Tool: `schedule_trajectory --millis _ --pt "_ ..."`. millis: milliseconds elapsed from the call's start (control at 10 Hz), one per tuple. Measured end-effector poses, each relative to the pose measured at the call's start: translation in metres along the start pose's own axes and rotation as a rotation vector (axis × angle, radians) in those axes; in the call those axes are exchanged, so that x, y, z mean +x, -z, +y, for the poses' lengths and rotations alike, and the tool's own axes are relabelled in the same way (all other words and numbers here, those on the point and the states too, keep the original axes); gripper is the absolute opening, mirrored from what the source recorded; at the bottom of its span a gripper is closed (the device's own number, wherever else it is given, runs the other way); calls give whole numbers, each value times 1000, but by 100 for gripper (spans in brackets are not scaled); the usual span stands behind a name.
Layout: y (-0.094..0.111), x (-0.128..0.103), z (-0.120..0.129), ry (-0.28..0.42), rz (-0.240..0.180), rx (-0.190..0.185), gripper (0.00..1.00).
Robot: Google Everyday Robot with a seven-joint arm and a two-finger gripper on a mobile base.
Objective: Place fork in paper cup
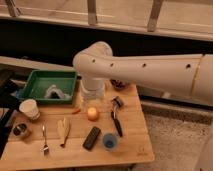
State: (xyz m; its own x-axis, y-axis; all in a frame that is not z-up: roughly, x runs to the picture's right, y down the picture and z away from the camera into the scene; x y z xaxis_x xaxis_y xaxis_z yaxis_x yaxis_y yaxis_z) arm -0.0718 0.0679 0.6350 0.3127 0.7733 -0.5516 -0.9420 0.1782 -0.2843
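Observation:
The small silver fork (45, 139) lies on the wooden table (135, 145) at the front left, handle toward the back. The white paper cup (30, 109) stands upright at the table's left edge, behind the fork. My white arm (140, 67) reaches in from the right across the back of the table. The gripper (93, 94) hangs at its end over the table's middle, high above an orange, well right of the fork and cup.
A green tray (40, 82) sits at the back left. A banana (63, 129), an orange (93, 114), a black-handled utensil (116, 117), a dark bar (91, 137), a blue cup (110, 142) and a small metal tin (21, 131) lie on the table.

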Motion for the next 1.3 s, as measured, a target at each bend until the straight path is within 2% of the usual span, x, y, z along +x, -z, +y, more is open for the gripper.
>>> schedule_trajectory --millis 100,400,700,1100,1300 --pt "-1 -2 7 5 -4 -4 65" --pt "-1 -3 4 2 -6 0 65" --pt "-15 -2 19 53 23 -19 65" --pt "-53 -31 99 189 63 -56 65" --pt "-75 -38 127 229 88 -67 65"
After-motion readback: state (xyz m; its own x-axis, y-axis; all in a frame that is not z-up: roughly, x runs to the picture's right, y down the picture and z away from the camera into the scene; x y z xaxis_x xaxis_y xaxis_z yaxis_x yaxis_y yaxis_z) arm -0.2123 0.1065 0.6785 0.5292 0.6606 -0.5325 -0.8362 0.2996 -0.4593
